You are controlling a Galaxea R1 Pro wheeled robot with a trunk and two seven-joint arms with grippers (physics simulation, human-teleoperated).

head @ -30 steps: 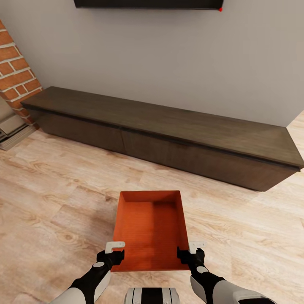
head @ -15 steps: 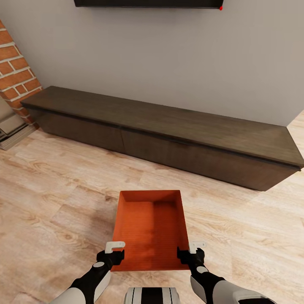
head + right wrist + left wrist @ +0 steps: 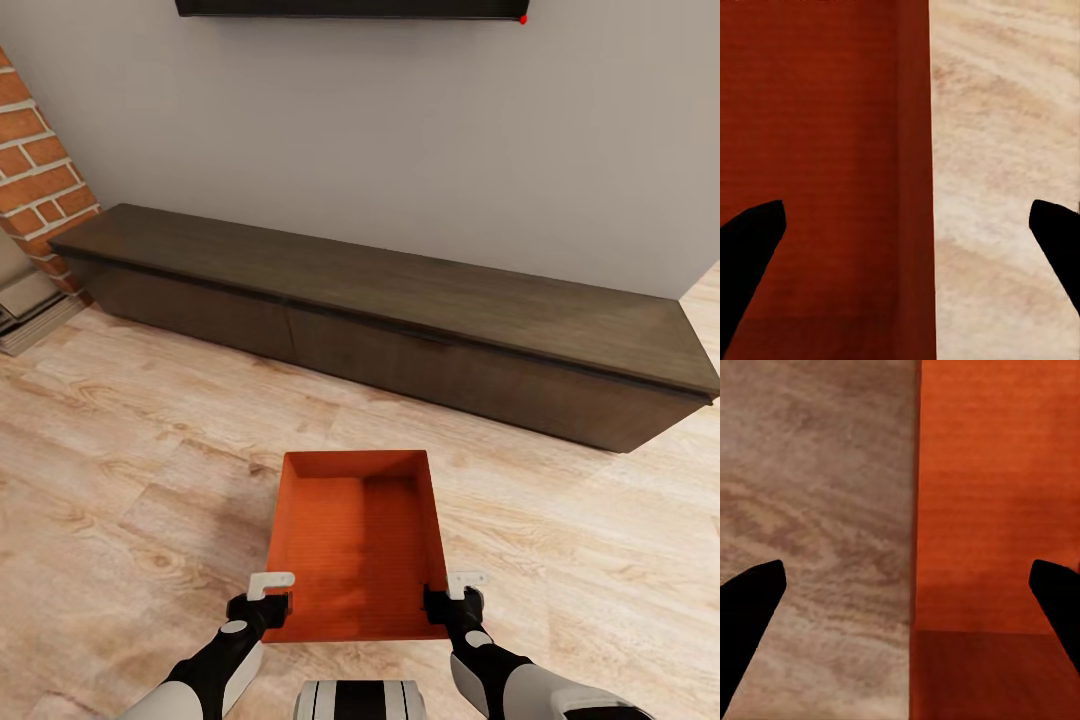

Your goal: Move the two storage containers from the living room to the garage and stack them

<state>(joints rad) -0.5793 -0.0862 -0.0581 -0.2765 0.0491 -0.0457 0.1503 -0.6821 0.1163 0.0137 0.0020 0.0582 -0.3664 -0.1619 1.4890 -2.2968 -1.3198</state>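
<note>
One orange-red storage container rests open-topped on the light wood planks of the living room, just ahead of me. My left gripper is at its near left corner and my right gripper at its near right corner. In the left wrist view the left gripper is open, its dark fingers set wide astride the container's side wall. The right gripper is open the same way over the opposite wall. Neither pair of fingers presses the wall.
A long low dark wood cabinet runs along the grey wall beyond the container, under the black TV. A red brick column stands at the far left with pale steps at its base. Wood floor spreads on both sides.
Both grippers have begun to close very slightly at the container's near corners. The container and the camera have stayed put.
</note>
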